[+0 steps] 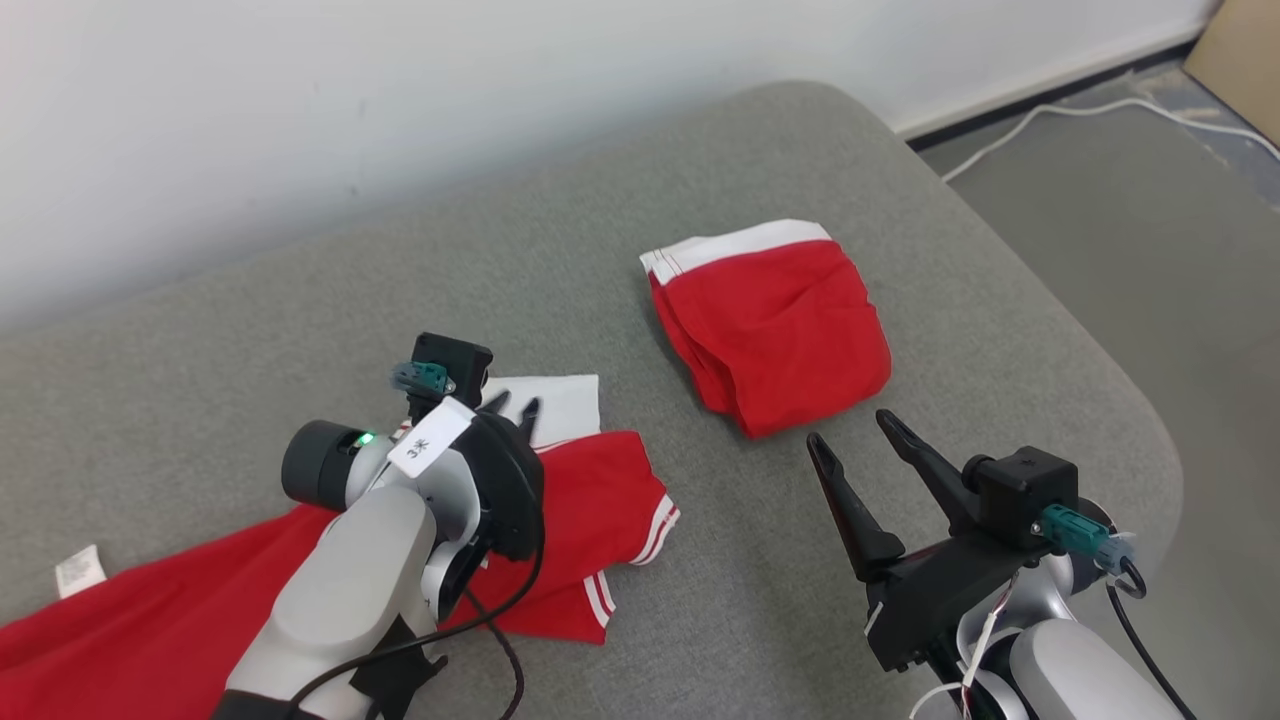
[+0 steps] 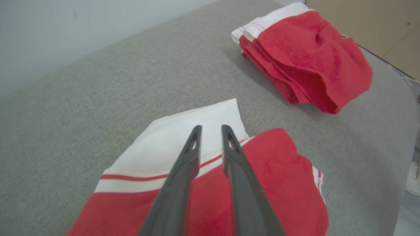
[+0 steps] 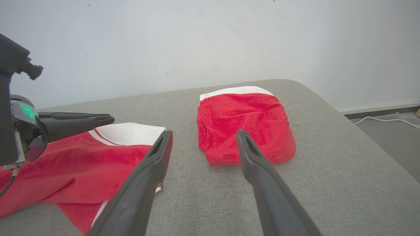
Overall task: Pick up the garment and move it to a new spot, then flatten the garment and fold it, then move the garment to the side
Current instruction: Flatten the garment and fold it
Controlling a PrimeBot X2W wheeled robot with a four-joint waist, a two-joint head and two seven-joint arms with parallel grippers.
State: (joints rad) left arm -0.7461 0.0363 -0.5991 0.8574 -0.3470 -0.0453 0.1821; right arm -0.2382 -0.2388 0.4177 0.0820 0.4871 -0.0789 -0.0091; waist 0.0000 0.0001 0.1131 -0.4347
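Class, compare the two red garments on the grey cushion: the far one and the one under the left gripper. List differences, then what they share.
The far garment is folded into a compact stack; the near garment lies spread and rumpled. The far garment lies alone; the left gripper is over the near garment's white band. Both are red with white trim.

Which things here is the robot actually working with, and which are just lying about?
In the job: spread-out red garment, left fingers over its white band.
Lying about: folded red garment (looks already done), white cable on the floor, right fingers held open.
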